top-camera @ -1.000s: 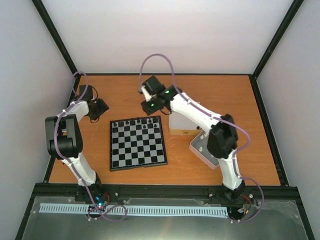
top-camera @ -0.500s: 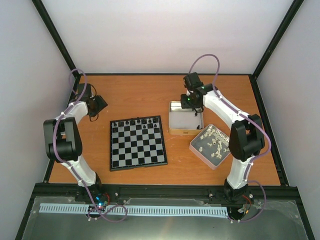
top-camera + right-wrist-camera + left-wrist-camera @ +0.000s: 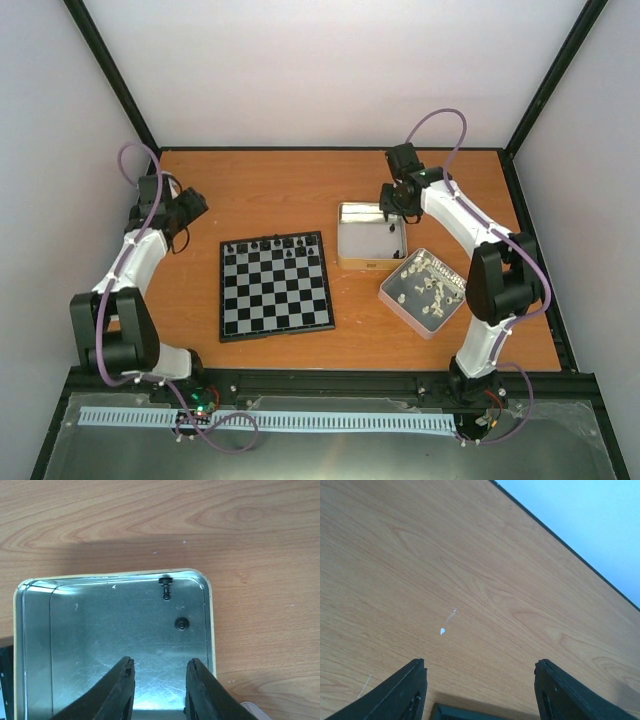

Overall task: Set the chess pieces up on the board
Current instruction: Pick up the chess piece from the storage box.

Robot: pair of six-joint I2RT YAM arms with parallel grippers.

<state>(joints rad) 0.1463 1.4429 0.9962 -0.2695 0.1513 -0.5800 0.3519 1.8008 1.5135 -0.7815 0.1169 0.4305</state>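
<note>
The right wrist view showed two black pieces [image 3: 182, 624] at 1 o'clock in the tin [image 3: 35, 630], ahead of the open right gripper [image 3: 160, 663]. The open left gripper [image 3: 481, 663] hung by the 10 o'clock edge of the table [image 3: 470, 555].

wood-grain table top [image 3: 270, 180], orange-brown, with a small white scuff [image 3: 442, 630] on its surface. plain white walls [image 3: 330, 70] enclose three sides, with black frame posts [image 3: 115, 75] at the back corners. lighting is even; a black rail [image 3: 330, 383] runs along the near edge.

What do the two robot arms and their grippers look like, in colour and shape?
The left arm and right arm have white links with black joints. A thin purple cable loops along each. The left gripper and right gripper each have two black tapering fingers.
</note>
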